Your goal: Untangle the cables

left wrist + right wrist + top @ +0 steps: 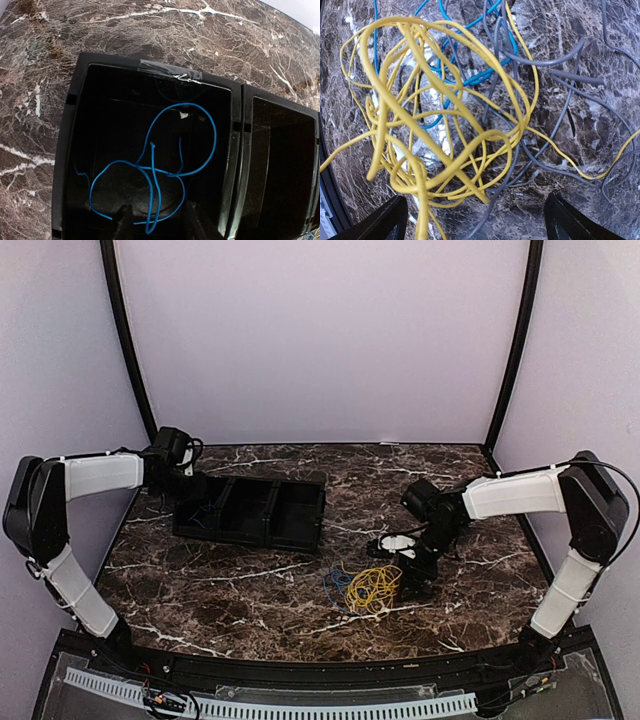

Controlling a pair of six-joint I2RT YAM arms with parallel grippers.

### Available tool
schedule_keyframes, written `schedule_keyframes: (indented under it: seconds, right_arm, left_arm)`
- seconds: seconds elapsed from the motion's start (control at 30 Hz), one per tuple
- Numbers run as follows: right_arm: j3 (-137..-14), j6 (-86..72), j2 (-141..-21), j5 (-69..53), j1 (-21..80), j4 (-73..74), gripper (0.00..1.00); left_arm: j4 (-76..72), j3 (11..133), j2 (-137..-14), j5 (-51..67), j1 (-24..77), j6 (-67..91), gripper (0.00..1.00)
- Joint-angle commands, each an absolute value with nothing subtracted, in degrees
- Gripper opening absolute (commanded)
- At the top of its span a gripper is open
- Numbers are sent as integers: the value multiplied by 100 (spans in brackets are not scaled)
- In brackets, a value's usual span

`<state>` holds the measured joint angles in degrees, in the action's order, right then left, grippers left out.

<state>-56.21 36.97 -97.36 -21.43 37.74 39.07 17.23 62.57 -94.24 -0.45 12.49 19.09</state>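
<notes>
One blue cable (153, 172) lies in loose loops on the floor of the left compartment of the black tray (237, 150). My left gripper (160, 225) hangs open just above it, with one loop of the cable low between the fingers and neither finger touching it. On the marble table, a yellow cable (420, 125) is tangled with more blue cable (470, 80) and dark grey cable (560, 120). This pile (365, 586) sits right of centre. My right gripper (480, 222) is wide open right over the tangle, holding nothing.
The black tray (250, 481) has three compartments and stands at the back left of the table; my left arm (100, 475) reaches over its left end. The right arm (510, 492) stretches in from the right. A black rim borders the table's near edge.
</notes>
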Motion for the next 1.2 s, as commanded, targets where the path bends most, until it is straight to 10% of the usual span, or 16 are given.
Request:
schedule_keyframes:
  seconds: [0.0, 0.2, 0.5, 0.8, 1.17]
  right_arm:
    - [-5568, 3682, -9432, -1839, 3814, 3938, 98]
    - [-5744, 3960, -8987, -1934, 3793, 4273, 99]
    - [-6039, 3879, -9201, -2172, 3794, 4439, 99]
    - [-6074, 3766, -9338, -2136, 3797, 4381, 99]
    - [-6171, 3693, -9492, -2253, 3797, 4424, 98]
  left_arm:
    - [2092, 6471, -8723, -358, 1248, 1741, 42]
    - [2323, 6561, -7632, 203, 1284, 1318, 58]
    - [-1275, 4480, -5653, 2626, 3427, 1505, 66]
    - [-2587, 4416, -7447, 1814, 5868, 1326, 65]
    - [-3088, 5642, -9879, 1363, 6616, 1585, 65]
